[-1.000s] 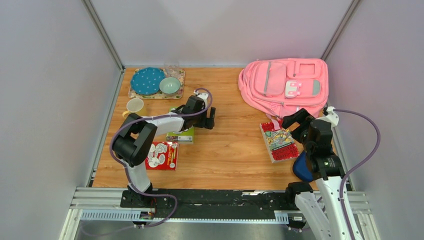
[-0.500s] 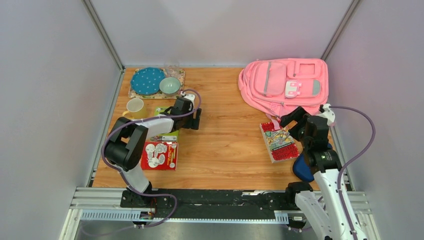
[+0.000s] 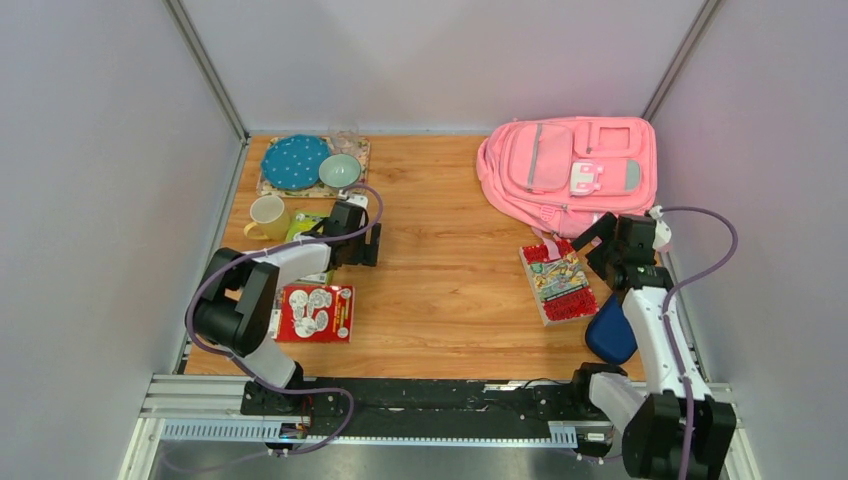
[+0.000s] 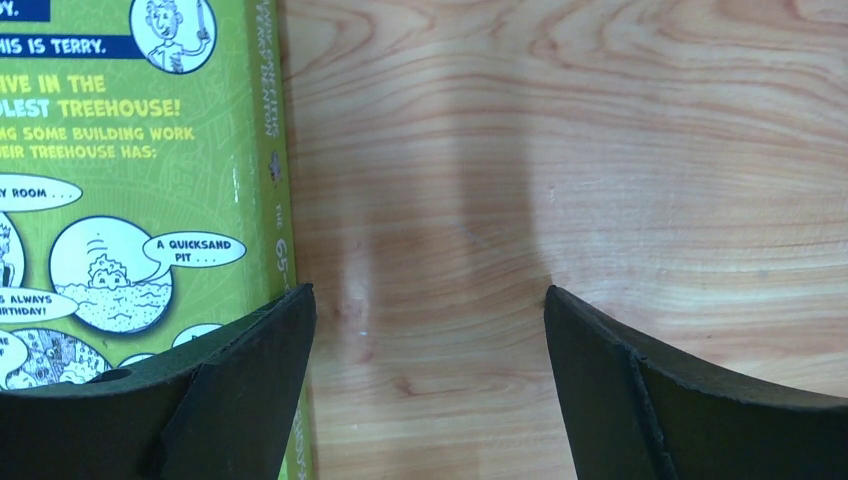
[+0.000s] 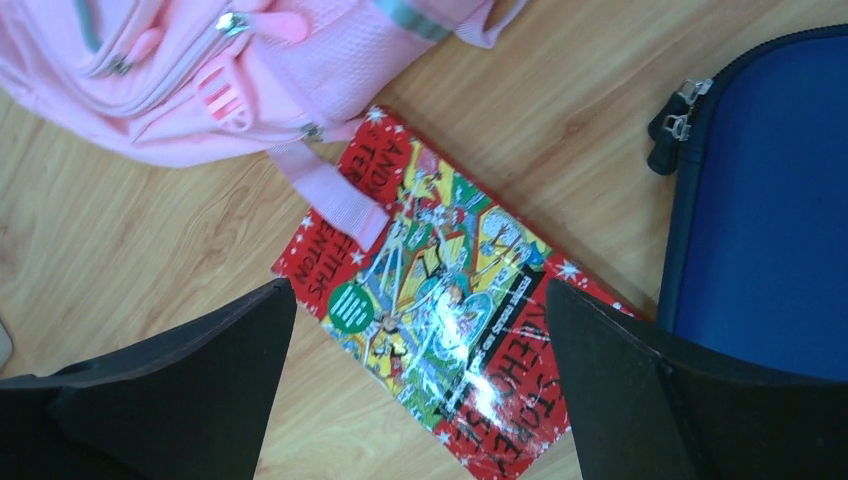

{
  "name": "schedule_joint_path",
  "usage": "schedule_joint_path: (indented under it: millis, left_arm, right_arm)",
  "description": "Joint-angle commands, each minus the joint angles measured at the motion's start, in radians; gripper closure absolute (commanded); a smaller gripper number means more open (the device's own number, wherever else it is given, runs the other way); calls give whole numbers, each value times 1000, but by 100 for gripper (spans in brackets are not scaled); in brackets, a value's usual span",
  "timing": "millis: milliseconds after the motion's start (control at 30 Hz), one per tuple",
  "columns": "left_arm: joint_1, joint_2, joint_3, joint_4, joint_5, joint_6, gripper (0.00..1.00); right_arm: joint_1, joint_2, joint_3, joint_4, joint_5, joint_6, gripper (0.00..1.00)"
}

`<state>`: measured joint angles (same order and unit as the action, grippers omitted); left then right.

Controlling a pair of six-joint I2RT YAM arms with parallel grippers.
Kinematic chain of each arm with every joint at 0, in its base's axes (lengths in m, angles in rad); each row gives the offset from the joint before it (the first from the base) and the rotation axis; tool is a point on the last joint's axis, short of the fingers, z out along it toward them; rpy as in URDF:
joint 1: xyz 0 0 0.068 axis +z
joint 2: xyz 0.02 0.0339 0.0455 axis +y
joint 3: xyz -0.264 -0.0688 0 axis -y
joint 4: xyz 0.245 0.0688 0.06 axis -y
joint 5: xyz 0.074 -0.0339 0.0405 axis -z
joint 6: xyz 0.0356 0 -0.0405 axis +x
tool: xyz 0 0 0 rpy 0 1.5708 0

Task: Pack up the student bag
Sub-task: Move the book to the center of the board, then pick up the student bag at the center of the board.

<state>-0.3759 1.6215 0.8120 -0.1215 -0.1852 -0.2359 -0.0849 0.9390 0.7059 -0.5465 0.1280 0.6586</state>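
The wide wooden tabletop (image 3: pixel 450 300) fills the middle of the overhead view. In the upper right lies the large pink fabric student bag (image 3: pixel 565 170), flat, with its pixel patch facing up. Just below it, the right gripper (image 3: pixel 598 238) hangs released, jaws spread wide and holding nothing. From its wrist camera, the bag's lower edge (image 5: pixel 150 90) sits upper left. One pink strap (image 5: pixel 335 200) drapes over the corner of a glossy red paperback book (image 5: pixel 440 300). A dark blue zip case (image 5: pixel 770 200) fills the right edge.

Over on the left, the left gripper (image 3: pixel 358 240) is low over the table, claw wide apart and empty. A lime-green comic-covered book (image 4: pixel 130 200) lies at its left fingertip (image 4: pixel 265 340), possibly touching, hard to call. A second red book (image 3: pixel 318 312) lies lower left. A pale yellow mug (image 3: pixel 268 215) stands above it, near the left edge.
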Motion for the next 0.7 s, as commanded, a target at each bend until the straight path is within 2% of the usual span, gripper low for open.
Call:
schedule_joint_path:
  millis: [0,133,333,533,667]
  left_arm:
    - [41,2,-71,-156,-74,47,8]
    - [58,-15,-94,-127,-45,32,8]
    - [60,-80,-103,-118,-8,10,6]
    - [60,-210,-120,-106,151,-68,2]
    - [60,-304,-140,-92,240,-111,1]
  right_arm:
    - [-143,113,7,140,-172,55,1]
    - [-216,249,18,285,-275,85,1]
    - [-228,521,107,434,-303,160,2]
    - [-231,698,129,699,-346,263,4]
    - [-231,793,124,819,-341,337,4]
